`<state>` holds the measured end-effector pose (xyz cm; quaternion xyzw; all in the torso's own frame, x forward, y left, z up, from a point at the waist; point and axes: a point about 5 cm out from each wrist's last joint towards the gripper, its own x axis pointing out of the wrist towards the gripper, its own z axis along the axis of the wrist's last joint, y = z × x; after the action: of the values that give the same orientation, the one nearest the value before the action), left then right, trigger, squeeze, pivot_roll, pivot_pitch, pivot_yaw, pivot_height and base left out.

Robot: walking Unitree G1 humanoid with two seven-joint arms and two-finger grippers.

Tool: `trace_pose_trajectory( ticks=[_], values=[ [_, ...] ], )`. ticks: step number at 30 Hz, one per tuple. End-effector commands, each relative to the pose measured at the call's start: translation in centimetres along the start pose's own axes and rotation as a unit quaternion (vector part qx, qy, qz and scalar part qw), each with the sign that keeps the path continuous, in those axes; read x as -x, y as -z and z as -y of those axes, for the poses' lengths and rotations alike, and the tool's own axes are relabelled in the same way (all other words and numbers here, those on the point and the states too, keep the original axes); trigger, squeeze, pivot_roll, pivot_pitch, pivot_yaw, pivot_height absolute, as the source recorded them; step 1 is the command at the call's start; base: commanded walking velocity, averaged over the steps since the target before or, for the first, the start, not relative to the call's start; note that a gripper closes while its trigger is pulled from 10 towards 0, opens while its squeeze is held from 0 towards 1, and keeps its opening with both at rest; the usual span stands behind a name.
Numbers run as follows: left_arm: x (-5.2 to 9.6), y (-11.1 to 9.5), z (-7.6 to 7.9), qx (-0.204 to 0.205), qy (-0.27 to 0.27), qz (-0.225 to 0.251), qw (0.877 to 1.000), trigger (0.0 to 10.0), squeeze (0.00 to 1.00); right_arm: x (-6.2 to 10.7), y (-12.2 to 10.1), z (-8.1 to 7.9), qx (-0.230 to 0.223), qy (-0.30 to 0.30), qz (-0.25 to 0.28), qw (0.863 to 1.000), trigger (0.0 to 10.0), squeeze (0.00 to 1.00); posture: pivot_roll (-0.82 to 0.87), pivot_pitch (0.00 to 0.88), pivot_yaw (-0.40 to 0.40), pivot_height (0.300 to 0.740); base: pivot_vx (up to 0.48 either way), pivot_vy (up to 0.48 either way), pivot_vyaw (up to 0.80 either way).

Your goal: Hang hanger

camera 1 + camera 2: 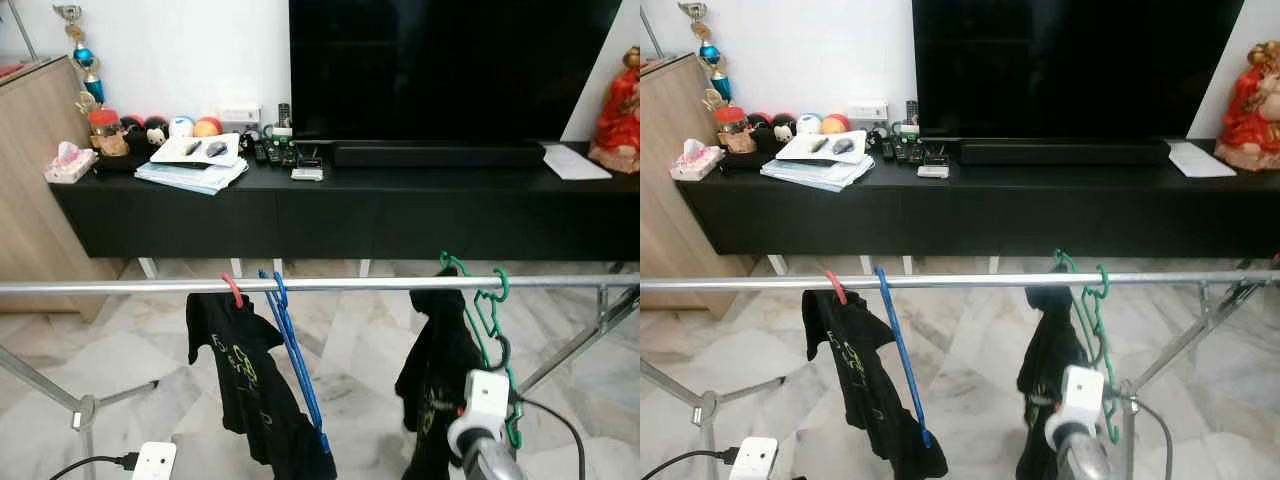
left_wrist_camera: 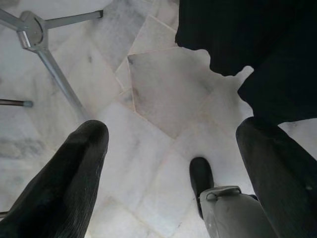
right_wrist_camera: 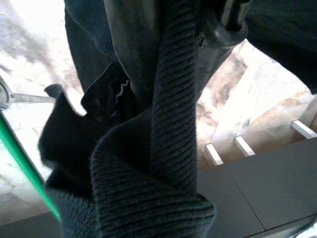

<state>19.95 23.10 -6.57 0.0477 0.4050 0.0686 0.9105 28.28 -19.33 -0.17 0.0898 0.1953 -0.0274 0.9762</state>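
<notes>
There, a thin green hanger [image 1: 490,310] hung hooked on the steel rail [image 1: 320,285] beside a black garment [image 1: 437,375]; the right claw [image 3: 163,99] was pressed into that knit, its grip impossible to tell, while the left claw [image 2: 173,173] hung spread apart above the marble floor [image 2: 148,99].

Nothing here can really be read. The black T-shirt [image 1: 250,385] hanging from the silver rail [image 1: 320,285] on the left has a yellowish-green print across its front, with what look like pale letters beside it, but the cloth is folded and the marks are too small and broken to spell out. The dark garment [image 1: 435,385] beside the green hangers [image 1: 490,320] has a similar yellowish patch low down, equally unreadable. On the black counter [image 1: 400,190], the white sheet [image 1: 575,162] at the right end and the stack of papers [image 1: 190,172] at the left show no legible writing.
</notes>
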Motion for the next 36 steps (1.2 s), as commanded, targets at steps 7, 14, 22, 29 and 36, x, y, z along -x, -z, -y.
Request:
trace_pose_trajectory(
  ticks=[7,14,22,29,36],
  values=[
    [0.0,-0.1,-1.8,0.001,-0.017,-0.01,1.0,10.0,0.0,-0.3,0.6,-1.0,0.018,-0.008,-0.027,0.999,10.0,0.0,-0.12,0.0,0.077,0.74,0.0,0.0,0.0],
    [0.2,0.2,-2.5,0.007,-0.024,-0.007,1.0,10.0,0.0,-0.5,0.6,-1.6,0.036,-0.018,-0.036,0.999,10.0,0.0,-0.11,0.0,0.079,0.74,0.0,0.0,0.0],
    [0.7,2.2,1.0,0.004,-0.003,-0.009,1.0,10.0,0.0,-0.8,-0.3,-1.5,0.079,-0.018,-0.015,0.997,10.0,0.0,-0.11,0.0,0.051,0.74,0.0,0.0,0.0],
    [0.9,2.9,1.6,0.016,-0.002,-0.008,1.0,10.0,0.0,-0.7,-1.1,-1.5,0.134,-0.021,0.024,0.99,10.0,0.0,-0.12,0.0,0.044,0.74,0.0,0.0,0.0],
    [1.4,4.0,1.2,0.013,0.004,-0.011,1.0,10.0,0.0,0.5,0.7,-0.8,0.147,-0.011,0.023,0.989,10.0,0.0,-0.15,0.0,0.037,0.74,0.0,0.0,0.0]
  ],
)
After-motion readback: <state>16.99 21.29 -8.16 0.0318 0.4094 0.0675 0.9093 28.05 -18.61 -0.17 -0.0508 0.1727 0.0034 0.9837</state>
